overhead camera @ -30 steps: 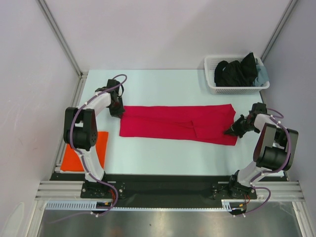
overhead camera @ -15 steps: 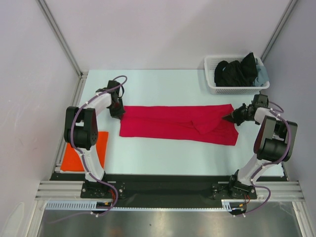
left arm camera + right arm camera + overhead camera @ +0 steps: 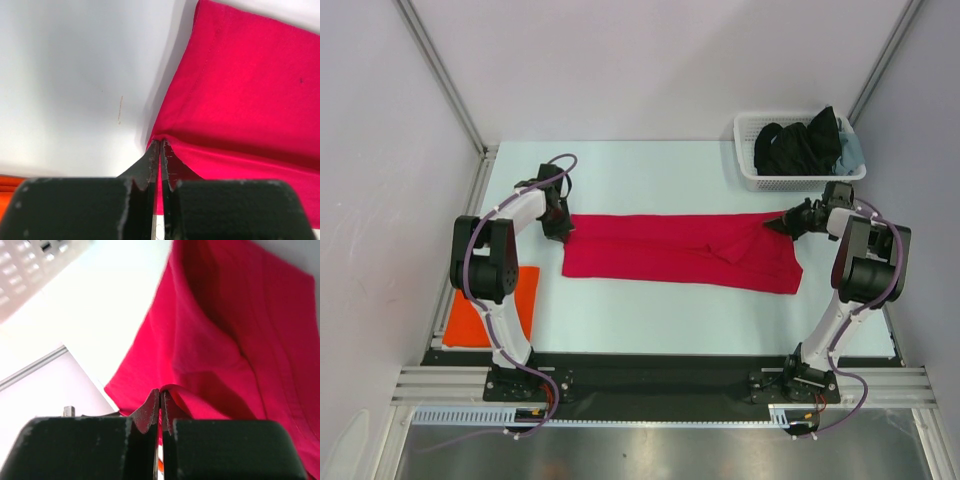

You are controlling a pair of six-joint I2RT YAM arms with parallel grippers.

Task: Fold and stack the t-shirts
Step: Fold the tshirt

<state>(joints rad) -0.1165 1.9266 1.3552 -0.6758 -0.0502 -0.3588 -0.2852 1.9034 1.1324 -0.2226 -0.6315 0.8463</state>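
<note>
Across mid-table the red t-shirt (image 3: 680,250) lies as a long band running left to right, w/ a loose ridge of cloth right of centre. Partway down its left end the left gripper (image 3: 560,228) is pinched onto the hem; the wrist view shows both fingers together w/ a nip of red cloth between them. At the far-right corner the right gripper (image 3: 782,224) is clamped the same way, and the cloth looks raised and draped from it.

Step in hand, as I judge it: a lengthwise fold w/ both ends held. To do it well:
- lift both ends evenly
- keep the cloth taut btwn the arms so the ridge pulls out
- carry the held cloth over to the far edge w/o dragging the bottom layer
- line up the edges before letting go

The orange t-shirt (image 3: 465,325) sits at near left, partly hidden by the left arm. It looks folded flat, so prob. the stack spot. The white basket (image 3: 800,181) w/ dark clothes (image 3: 800,145) stands just beyond the right gripper at far right, so there's little room on that side and a risk of a knock.
</note>
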